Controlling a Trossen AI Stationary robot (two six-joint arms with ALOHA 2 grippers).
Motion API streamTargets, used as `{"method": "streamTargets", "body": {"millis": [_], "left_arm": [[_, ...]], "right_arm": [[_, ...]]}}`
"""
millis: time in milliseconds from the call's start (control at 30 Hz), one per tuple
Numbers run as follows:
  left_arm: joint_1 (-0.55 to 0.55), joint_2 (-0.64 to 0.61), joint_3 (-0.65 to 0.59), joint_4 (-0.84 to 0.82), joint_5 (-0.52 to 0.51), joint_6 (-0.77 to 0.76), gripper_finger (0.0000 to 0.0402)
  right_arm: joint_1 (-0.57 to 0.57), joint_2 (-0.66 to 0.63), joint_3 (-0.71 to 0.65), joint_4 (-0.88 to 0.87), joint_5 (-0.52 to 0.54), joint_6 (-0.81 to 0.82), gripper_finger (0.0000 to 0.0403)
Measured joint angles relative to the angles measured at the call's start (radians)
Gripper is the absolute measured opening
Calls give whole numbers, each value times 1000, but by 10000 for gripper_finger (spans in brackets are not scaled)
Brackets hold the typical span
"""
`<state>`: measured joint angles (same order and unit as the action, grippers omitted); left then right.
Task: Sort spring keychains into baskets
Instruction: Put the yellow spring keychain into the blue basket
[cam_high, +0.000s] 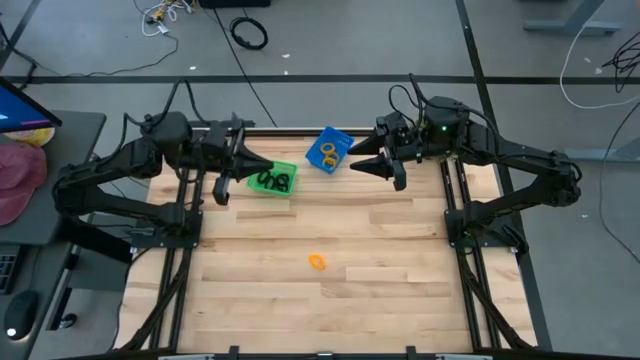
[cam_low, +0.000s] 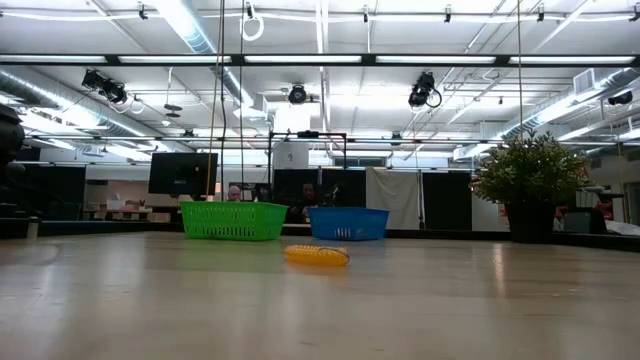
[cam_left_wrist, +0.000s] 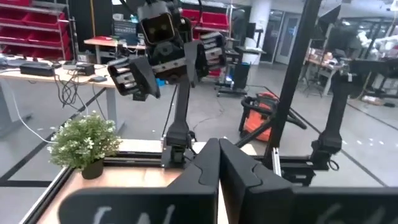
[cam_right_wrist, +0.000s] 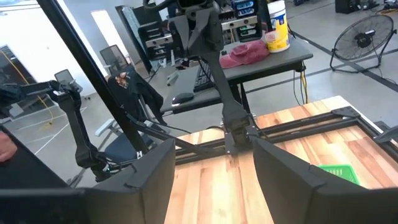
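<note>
The green basket (cam_high: 272, 180) stands at the far left of the wooden table and holds several black spring keychains (cam_high: 273, 181). The blue basket (cam_high: 330, 150), just right of it, holds orange ones (cam_high: 329, 152). One orange keychain (cam_high: 317, 262) lies alone on the boards at mid-table, also seen in the low view (cam_low: 316, 255) in front of both baskets (cam_low: 233, 220) (cam_low: 348, 223). My left gripper (cam_high: 266, 166) is shut and empty, raised beside the green basket's left edge; its fingers meet (cam_left_wrist: 219, 163). My right gripper (cam_high: 357, 160) hangs open and empty right of the blue basket (cam_right_wrist: 214, 168).
A small potted plant (cam_low: 530, 185) stands at the table's far right side (cam_left_wrist: 84, 143). The arms' black frames (cam_high: 180, 215) (cam_high: 460, 215) flank the table. Bare boards (cam_high: 330, 300) stretch around the lone orange keychain toward the near edge.
</note>
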<state>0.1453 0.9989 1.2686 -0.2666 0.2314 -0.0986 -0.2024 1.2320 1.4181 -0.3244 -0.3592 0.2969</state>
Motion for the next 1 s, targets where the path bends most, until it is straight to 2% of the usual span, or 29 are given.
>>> {"method": "streamTargets", "body": {"millis": [200,367,700,867,1000], "left_arm": [[-83,69,4,-24,-7,96,2],[-114,152,71,-61,-13,141,2],[-117,426,318,-443,9,274,1],[-141,555,357,-587,-26,378,1],[-164,631,357,-638,-35,443,1]], "right_arm": [[0,-1,0,-34,0,2,219],[0,-17,0,-59,-12,13,219],[-7,-73,0,-119,-25,6,219],[-7,-93,0,-145,-21,-14,219],[-7,-95,0,-163,-16,-18,219]]}}
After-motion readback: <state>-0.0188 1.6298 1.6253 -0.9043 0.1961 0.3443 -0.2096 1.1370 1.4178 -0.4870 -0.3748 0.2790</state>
